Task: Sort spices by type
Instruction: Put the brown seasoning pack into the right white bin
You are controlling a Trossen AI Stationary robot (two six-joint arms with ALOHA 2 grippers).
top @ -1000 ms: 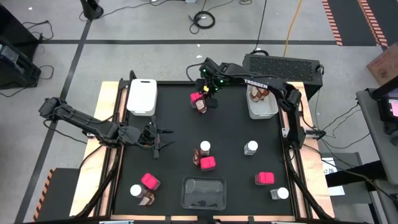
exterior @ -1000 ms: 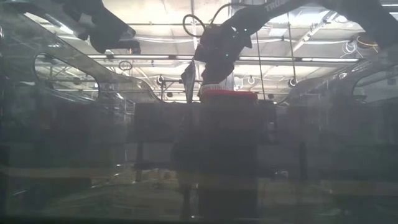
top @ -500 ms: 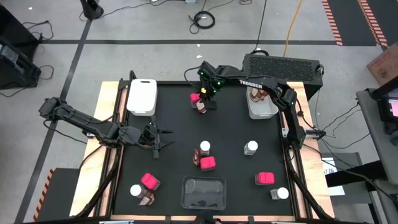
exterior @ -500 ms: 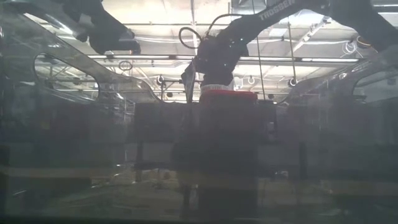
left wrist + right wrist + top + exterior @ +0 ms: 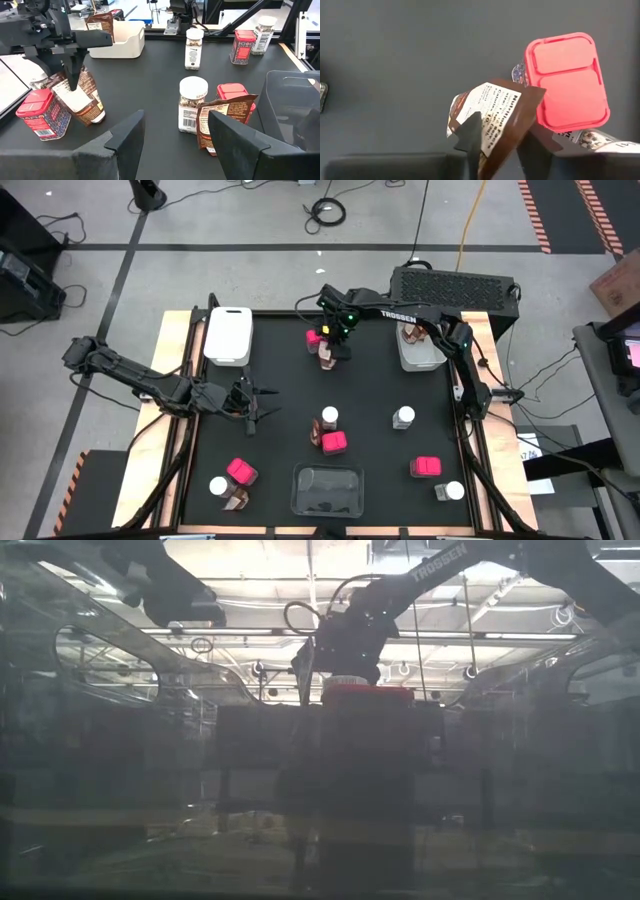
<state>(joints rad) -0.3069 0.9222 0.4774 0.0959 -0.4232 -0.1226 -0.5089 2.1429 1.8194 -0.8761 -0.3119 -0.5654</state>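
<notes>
Even overhead lighting on the high view, shadows short and soft; low view dim, hazy, backlit by ceiling strip lights (image 5: 250, 632); wrist views sharp, evenly lit

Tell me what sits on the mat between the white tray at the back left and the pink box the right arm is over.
Nothing: in the high view the black mat between the white tray and that pink box is bare.

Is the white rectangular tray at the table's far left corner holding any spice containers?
No, the white rectangular tray shows only a bare white inside from above.
</notes>
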